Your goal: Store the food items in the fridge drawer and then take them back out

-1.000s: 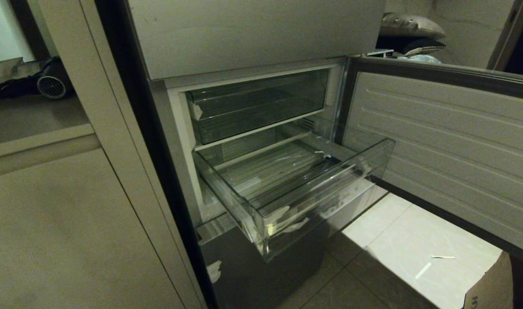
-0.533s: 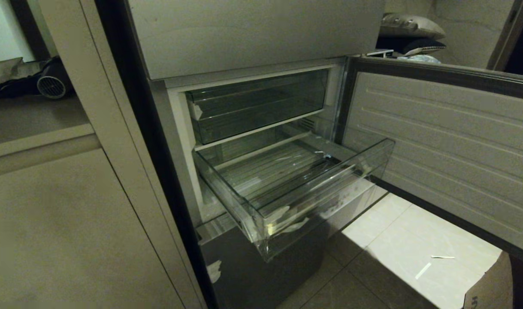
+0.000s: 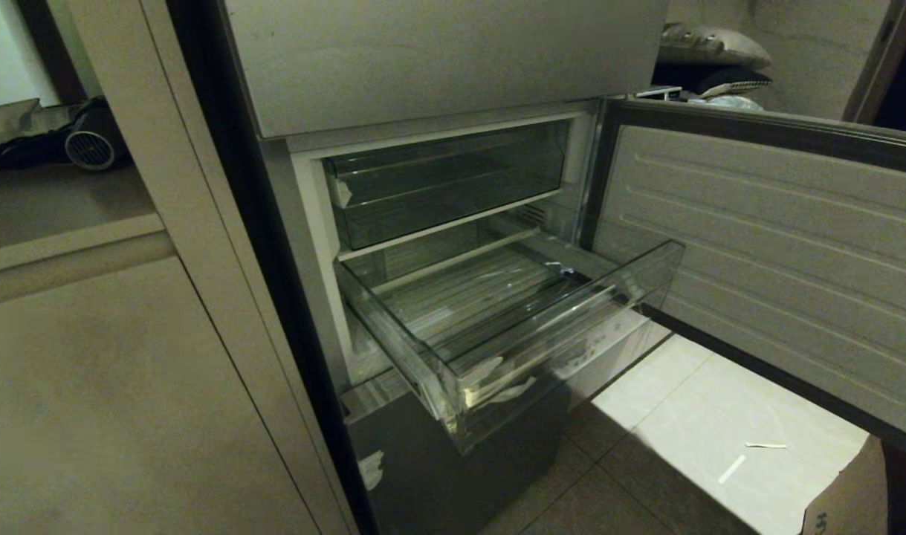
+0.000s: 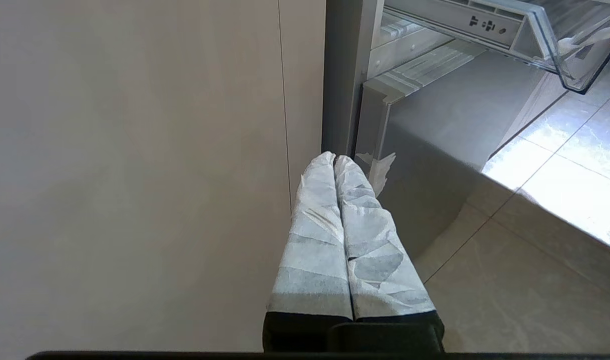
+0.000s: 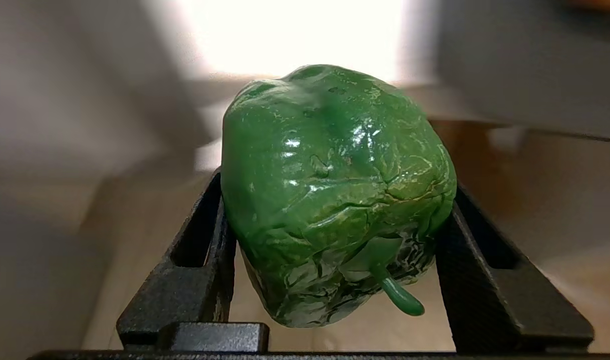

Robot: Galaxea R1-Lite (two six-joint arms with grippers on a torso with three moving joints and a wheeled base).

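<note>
The right gripper (image 5: 335, 220) is clamping a glossy, wrinkled green pepper (image 5: 335, 190) between black ribbed fingers (image 5: 204, 260). The clear ribbed fridge drawer (image 3: 527, 349) is standing open, empty. The left gripper (image 4: 335, 162), paper-wrapped, is hanging pressed closed.

The head view is dim and yellowish, a bright patch on the pale tiled floor (image 3: 720, 416) at four o'clock. Behind the glossy dark green lump (image 5: 335, 195), white glare at twelve o'clock and blurred surroundings.

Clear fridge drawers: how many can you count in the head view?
2. The upper drawer sits pushed in; the fridge drawer below is pulled out, nothing in it. Others may hide behind grey panels.
</note>
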